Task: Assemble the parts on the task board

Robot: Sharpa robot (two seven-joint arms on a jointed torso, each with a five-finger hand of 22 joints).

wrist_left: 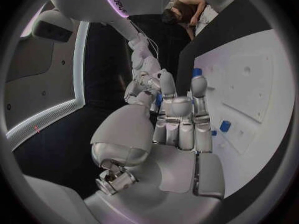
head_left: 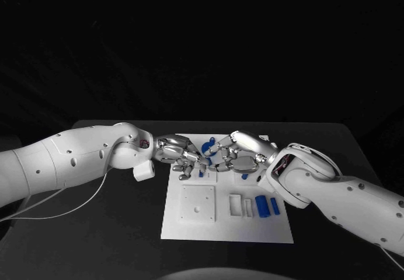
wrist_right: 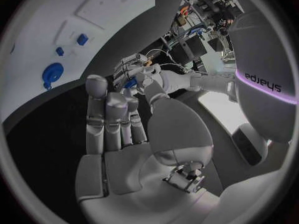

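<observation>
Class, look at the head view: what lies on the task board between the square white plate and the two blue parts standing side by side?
Between the square white plate and the two blue parts on the task board sit white blocks, seen in the head view.

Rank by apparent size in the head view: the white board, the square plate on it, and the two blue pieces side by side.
1. White board
2. Square plate
3. Two blue pieces, the left one thicker.

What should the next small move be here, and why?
Probably a slight closing of the gap between the two hands. The left hand and right hand meet fingertip to fingertip above the far end of the task board, with a blue part between them; who holds it is unclear.
</observation>
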